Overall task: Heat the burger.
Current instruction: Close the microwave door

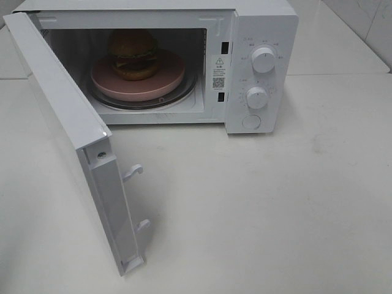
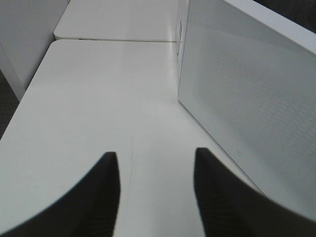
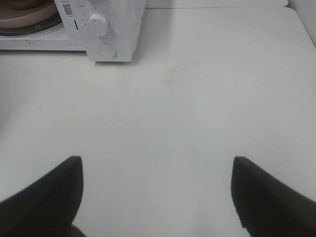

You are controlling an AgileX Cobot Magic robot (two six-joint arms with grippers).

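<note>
The burger (image 1: 133,54) sits on a plate (image 1: 166,86) in the microwave (image 1: 280,37) with its door (image 1: 61,104) open, and the left claw (image 2: 155,153) and right claw (image 3: 157,159) are open, holding nothing.

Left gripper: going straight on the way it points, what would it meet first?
Likely nothing: the left gripper faces bare table, with the open microwave door close beside that line. Depth is unclear.

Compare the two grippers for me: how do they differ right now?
The left gripper has its jaws set narrower apart than the right gripper. The left gripper sits beside the open door; the right gripper looks toward the microwave front. Both are open, empty, over the white table.
</note>
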